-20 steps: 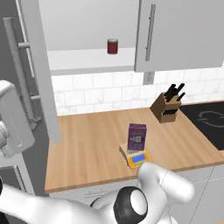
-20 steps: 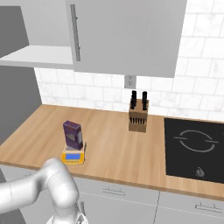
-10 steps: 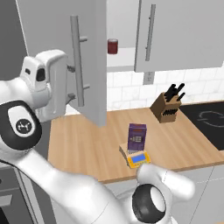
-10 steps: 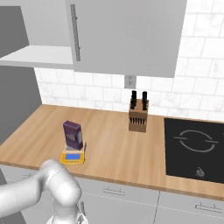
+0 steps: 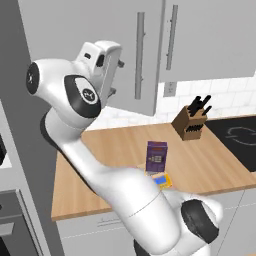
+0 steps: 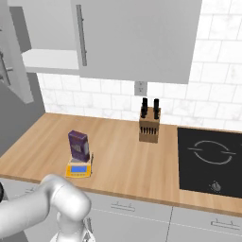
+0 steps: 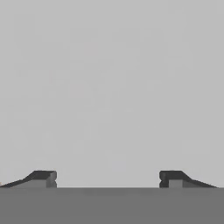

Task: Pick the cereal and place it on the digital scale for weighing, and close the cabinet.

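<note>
Purple cereal (image 6: 79, 146) atop digital scale (image 6: 78, 168)

Our gripper (image 7: 107, 177), fingertips spread wide, faces the cabinet (image 5: 92, 45) door at close range. On the counter (image 6: 118, 156), the cereal (image 6: 79, 145) stands on the digital scale (image 6: 78, 168); open worktop separates it from the knife block (image 6: 149, 125) farther right.

Dark purple cereal box (image 6: 79, 145) with a pale printed panel stands at centre-left on a yellow-orange scale (image 6: 78, 169) with blue display. Warm tan wood counter (image 6: 118, 160); flat light grey cabinet doors (image 6: 142, 38), silver bar handles; brown knife block (image 6: 150, 125).
</note>
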Controlling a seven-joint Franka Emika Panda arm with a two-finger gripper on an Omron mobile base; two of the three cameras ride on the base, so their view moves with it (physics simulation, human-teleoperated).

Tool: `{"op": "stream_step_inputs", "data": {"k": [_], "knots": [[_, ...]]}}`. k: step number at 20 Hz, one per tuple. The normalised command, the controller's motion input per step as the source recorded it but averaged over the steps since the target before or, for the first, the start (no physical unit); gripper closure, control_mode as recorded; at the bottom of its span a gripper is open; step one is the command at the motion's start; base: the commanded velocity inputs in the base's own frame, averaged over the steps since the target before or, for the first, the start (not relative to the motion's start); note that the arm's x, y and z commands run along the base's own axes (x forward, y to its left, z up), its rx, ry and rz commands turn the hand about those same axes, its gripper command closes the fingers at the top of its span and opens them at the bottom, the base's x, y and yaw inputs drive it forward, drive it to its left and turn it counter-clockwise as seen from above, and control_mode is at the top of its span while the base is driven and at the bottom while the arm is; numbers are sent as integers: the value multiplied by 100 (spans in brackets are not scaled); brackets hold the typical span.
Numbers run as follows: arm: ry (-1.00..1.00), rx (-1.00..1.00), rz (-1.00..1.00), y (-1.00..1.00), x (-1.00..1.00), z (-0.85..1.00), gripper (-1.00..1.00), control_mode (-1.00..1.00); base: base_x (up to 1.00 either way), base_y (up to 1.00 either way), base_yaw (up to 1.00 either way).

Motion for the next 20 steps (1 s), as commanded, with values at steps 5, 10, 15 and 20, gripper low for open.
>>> {"op": "stream_step_inputs", "data": {"k": [5,10,15,20], "knots": [[0,22,5,-99,83,4,-100,-100,0,0,0],[0,24,14,-87,91,0,-100,-100,0,0,0],[-3,24,19,-84,74,0,-100,-100,0,0,0],[-21,19,22,-56,72,-19,-100,-100,0,0,0]]}}
